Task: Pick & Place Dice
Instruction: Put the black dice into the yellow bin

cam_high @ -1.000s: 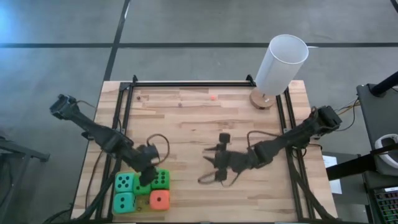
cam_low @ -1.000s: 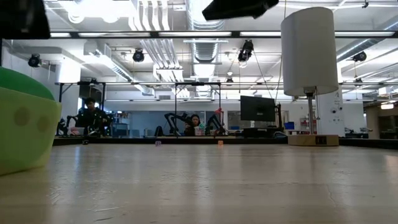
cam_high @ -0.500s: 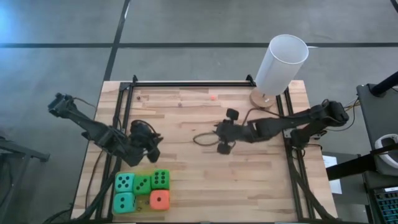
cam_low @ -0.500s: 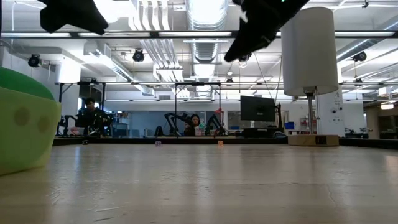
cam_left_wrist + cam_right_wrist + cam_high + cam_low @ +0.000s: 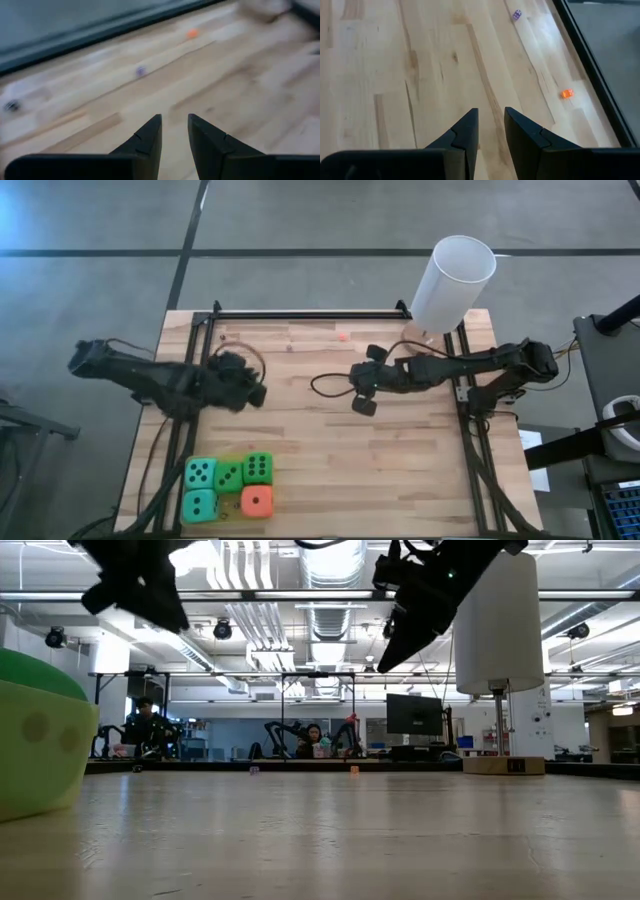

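A: Green, teal, orange-red – the dice (image 5: 229, 486) sit bunched at lower left of the high view, on the wood table (image 5: 330, 470), nothing touching them.
B: Left gripper (image 5: 250, 384)?
A: Mid-left of frame, above the dice, well apart. Fingers (image 5: 150, 137) nearly together w/ a thin gap, nothing between.
B: Right gripper (image 5: 362, 388)?
A: Centre of frame, near the white cylinder (image 5: 452, 283) at upper right. Fingers (image 5: 466, 132) close too, narrow gap, empty.
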Available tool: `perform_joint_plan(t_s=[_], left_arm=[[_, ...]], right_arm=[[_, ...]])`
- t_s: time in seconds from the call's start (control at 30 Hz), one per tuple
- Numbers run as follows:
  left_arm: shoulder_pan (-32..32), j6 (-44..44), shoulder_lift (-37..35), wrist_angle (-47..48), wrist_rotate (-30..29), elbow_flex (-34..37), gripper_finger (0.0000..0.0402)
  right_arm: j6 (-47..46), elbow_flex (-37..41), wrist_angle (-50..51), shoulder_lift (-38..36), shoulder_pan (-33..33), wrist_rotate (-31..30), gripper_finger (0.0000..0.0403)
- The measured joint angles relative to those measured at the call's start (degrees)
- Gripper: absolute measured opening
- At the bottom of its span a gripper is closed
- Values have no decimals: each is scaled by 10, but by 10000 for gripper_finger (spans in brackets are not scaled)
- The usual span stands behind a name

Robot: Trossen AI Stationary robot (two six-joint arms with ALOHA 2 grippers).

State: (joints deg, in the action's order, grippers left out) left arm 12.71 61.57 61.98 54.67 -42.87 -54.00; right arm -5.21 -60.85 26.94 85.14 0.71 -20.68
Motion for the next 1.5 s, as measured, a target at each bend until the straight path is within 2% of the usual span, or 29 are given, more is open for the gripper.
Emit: perform_joint_plan(t_s=[0.2, 0.4, 0.57, 0.67, 0.9, 1.13, 1.5], left_arm=[[-203, -46, 0, 30, 122, 0, 98], [-382, -136, 0, 27, 136, 0, 98], [-478, -178, 1, 26, 156, 0, 98], [-501, -206, 1, 21, 156, 3, 98], [-503, -241, 1, -11, 159, 22, 98], [-503, -241, 2, -27, 166, 50, 98], [-503, -256, 2, -57, 172, 54, 98]], right_arm=[[14, 1, -9, 1, -3, -2, 91], [28, 15, -23, 1, -38, 2, 85], [27, 19, -24, 1, -86, 16, 86], [25, 20, -32, 1, -112, 32, 86], [38, 16, -64, 1, -140, 45, 77], [41, 13, -89, 0, -145, 43, 78], [49, 13, -118, 0, -146, 42, 91]])
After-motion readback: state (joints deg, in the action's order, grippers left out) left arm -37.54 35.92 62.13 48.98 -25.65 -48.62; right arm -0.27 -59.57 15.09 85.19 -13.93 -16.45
